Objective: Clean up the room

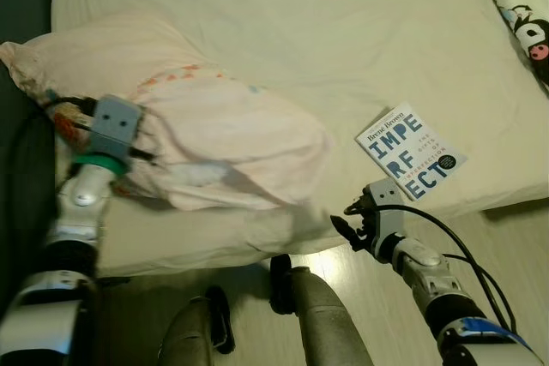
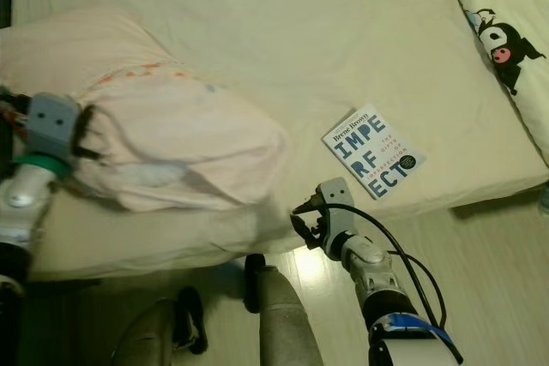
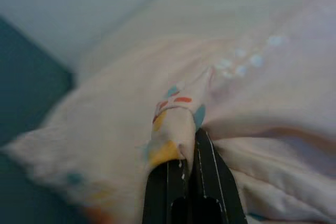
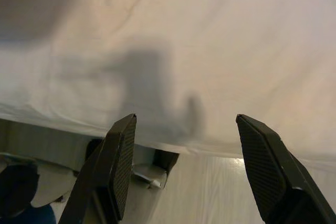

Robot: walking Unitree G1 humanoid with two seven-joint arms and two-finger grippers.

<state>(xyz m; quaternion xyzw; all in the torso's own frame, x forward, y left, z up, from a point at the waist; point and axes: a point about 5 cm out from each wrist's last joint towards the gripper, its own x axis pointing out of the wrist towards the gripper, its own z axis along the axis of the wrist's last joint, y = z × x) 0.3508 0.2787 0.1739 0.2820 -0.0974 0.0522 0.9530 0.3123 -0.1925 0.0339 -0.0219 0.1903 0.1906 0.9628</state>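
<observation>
On the bed (image 1: 360, 32), near its left edge, lies a pale pink pillow (image 1: 214, 139) — the left gripper (image 3: 184, 150) has its fingers pinched tight on a bunched fold of the pillow's patterned cover. Right gripper (image 4: 184, 166) hangs spread wide and holding nothing, just off the mattress's near edge. A book (image 1: 410, 152) lies beyond it — its smaller print blurred.
</observation>
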